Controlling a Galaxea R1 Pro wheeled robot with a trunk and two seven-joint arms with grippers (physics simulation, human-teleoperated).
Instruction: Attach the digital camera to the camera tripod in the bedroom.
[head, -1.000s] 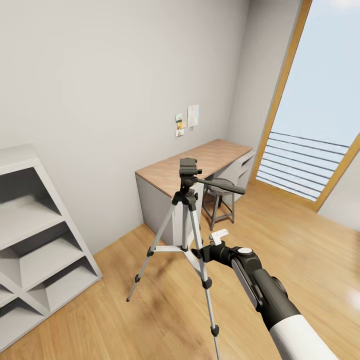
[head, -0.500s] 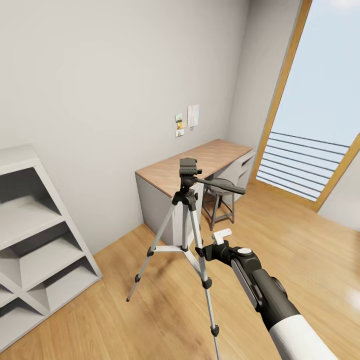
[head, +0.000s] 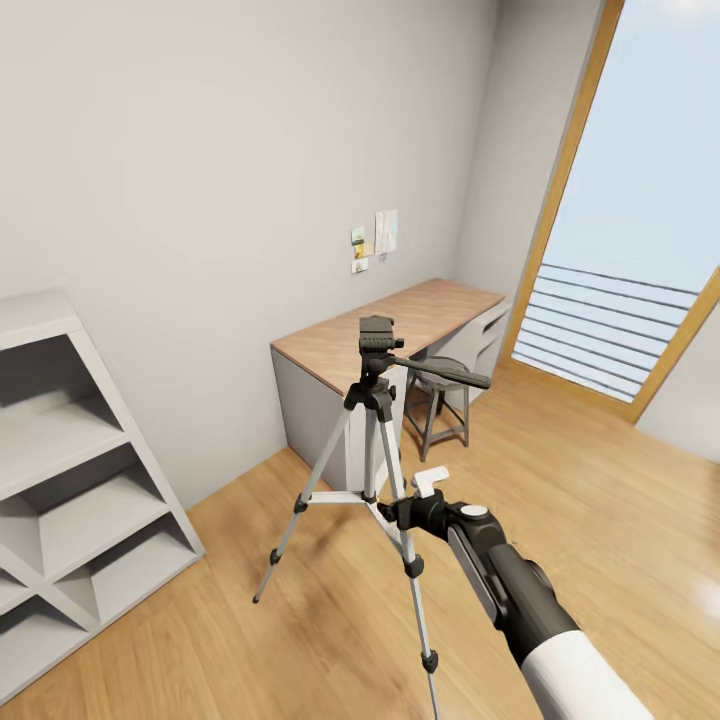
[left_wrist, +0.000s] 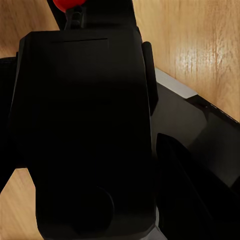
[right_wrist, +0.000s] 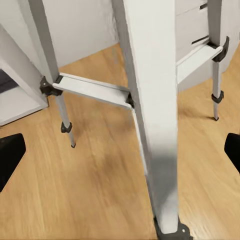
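Silver-grey legs of the camera tripod (head: 372, 470) stand on the light wood floor (head: 600, 470) at the centre of the head frame, its black head just in front of the wood worktop (head: 400, 320). The right gripper (head: 400, 510), lower centre, reaches one leg, and in the right wrist view its fingers (right_wrist: 10, 155) sit spread wide at the frame's edges around that leg (right_wrist: 150, 100). In the left wrist view a dark black body (left_wrist: 85, 135) hides the left gripper's fingers, so their state cannot be told.

camera tripod (head: 375, 440): nearest foot cut off | left gripper: hidden, dark housing
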